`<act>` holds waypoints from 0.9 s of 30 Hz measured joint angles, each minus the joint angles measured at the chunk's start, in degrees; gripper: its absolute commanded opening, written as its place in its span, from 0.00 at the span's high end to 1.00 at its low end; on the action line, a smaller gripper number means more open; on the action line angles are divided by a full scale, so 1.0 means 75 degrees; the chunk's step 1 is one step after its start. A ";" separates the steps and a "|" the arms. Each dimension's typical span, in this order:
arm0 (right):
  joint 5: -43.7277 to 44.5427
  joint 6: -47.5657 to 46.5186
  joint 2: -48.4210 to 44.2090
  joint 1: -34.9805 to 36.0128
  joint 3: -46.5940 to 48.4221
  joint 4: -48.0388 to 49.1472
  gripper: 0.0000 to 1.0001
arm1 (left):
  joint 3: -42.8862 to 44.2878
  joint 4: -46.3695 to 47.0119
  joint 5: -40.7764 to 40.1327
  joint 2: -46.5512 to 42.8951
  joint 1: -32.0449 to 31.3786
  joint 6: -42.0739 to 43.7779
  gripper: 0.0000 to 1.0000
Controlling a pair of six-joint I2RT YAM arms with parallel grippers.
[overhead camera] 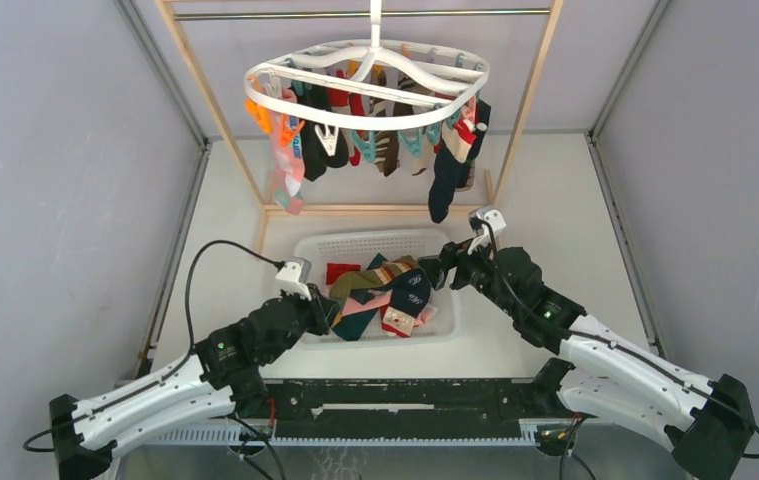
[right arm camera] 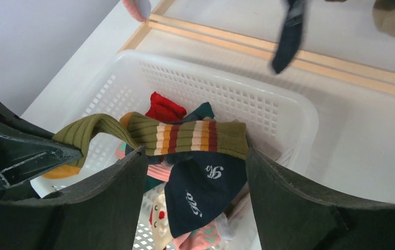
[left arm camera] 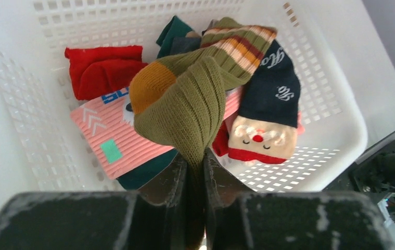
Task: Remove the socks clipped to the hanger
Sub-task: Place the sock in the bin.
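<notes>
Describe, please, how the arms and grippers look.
The left arm and right arm have white lower links, black upper joints with a green light, and a whitish wrist camera. Black cables trail along both. Left gripper and right gripper have dark blunt fingers.

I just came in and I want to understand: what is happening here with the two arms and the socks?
The robot seems to be emptying the hanger into the white basket. The left tool pinches an olive striped sock over the basket, where loose socks already lie. The right tool is open and empty at the basket's right side. Many clipped socks hang on the hanger, so the job is not finished.
</notes>
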 measured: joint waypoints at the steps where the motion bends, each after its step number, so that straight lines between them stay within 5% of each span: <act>1: 0.0029 0.0023 0.0000 0.0041 -0.0020 -0.0035 0.24 | -0.0035 0.0006 -0.0017 0.0067 0.0009 -0.0012 0.78; 16: 0.0271 0.0358 -0.0533 0.0201 -0.0833 -0.0300 0.24 | -0.0187 0.0023 -0.0076 0.0318 0.0280 -0.0265 0.35; 24: 0.0300 0.0469 -0.0825 0.0227 -0.1125 -0.0393 0.24 | -0.0274 -0.0015 -0.0079 0.0312 0.0361 -0.0379 0.03; 27: 0.0315 0.0487 -0.0901 0.0227 -0.1154 -0.0463 0.24 | -0.0286 -0.0003 -0.0087 0.0277 0.0379 -0.0393 0.00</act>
